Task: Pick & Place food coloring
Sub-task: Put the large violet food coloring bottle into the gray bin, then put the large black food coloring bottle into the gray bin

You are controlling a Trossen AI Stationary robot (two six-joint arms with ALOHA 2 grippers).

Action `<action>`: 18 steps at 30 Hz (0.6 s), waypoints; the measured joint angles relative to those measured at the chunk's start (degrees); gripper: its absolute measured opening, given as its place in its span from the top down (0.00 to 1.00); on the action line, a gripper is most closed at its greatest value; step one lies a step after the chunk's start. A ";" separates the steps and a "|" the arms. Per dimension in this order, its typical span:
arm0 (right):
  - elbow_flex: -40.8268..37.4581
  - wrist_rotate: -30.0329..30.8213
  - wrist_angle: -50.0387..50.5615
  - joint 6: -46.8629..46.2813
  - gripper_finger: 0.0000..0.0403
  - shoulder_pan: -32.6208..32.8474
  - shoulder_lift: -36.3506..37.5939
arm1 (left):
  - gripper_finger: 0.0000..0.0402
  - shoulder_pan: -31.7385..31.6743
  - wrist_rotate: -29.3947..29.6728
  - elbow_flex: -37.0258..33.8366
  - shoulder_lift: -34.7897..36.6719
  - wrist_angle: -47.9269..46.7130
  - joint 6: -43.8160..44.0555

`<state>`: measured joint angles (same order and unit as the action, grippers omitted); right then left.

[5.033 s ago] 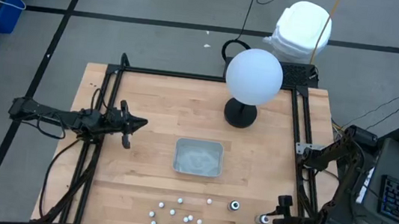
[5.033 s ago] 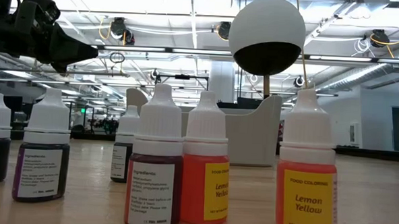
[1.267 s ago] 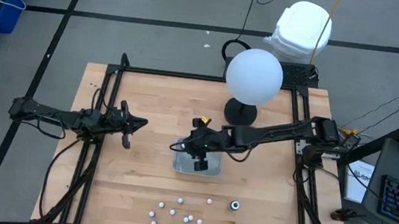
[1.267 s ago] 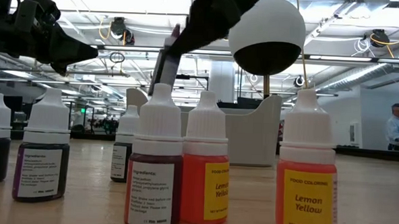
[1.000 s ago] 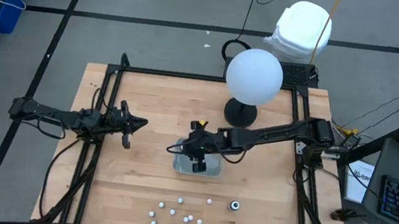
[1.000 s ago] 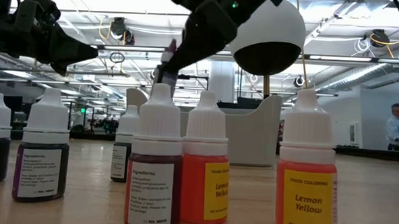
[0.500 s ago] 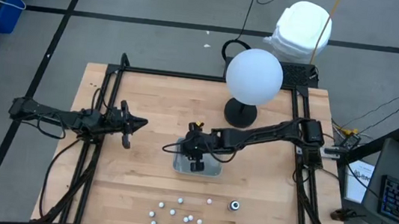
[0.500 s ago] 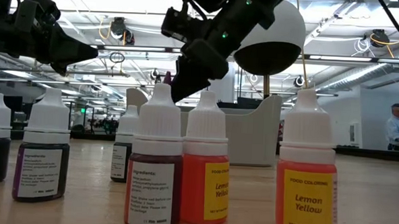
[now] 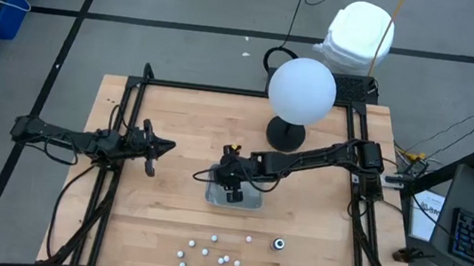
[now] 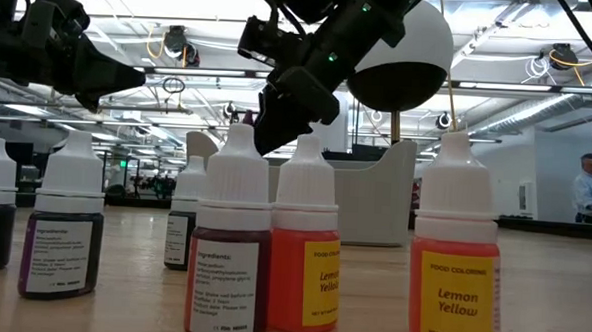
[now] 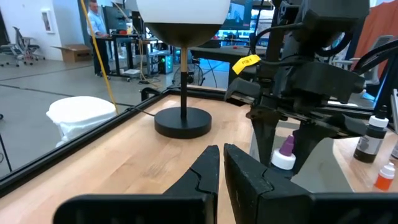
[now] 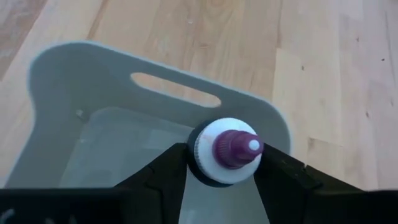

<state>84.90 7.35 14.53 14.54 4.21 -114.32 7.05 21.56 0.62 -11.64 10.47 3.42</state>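
Small, light, hard plastic bottle (image 12: 225, 151) with a purple tip, likely slippery; best pinched at the sides under the cap. Held over the tray (image 9: 235, 187) mid-frame by right gripper (image 12: 221, 163), fingers touching it. Left gripper (image 11: 221, 163) clenched, empty.

You see one food coloring bottle (image 12: 225, 151) with a white collar and a purple tip, standing upright between the right gripper's (image 12: 221, 167) fingers (image 12: 163, 175) over the grey tray (image 9: 235, 187), near the tray's handle end. The rest of the food coloring bottles (image 9: 214, 256) stand upright on the wood, well in front of the tray: a loose cluster of white-capped ones, and beside them three dark ones (image 9: 280, 244) with ringed tops. Close up, you can read a dark red one (image 10: 230, 245), an orange one (image 10: 305, 249) touching it, and a Lemon Yellow one (image 10: 456, 255).
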 joint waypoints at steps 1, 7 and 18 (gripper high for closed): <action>0.00 0.02 -0.55 0.07 0.55 0.00 0.00 | 0.92 0.00 0.00 0.00 0.02 -0.01 -0.09; 0.00 0.02 -5.81 0.09 0.41 0.00 0.00 | 0.92 0.00 0.01 0.00 0.00 0.01 -0.13; -0.11 6.20 -0.23 2.01 0.31 3.51 8.36 | 0.92 0.00 -0.07 0.00 0.02 -1.50 -0.27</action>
<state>84.79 13.56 14.31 16.55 7.72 -105.96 7.05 21.50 0.62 -11.62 8.97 3.16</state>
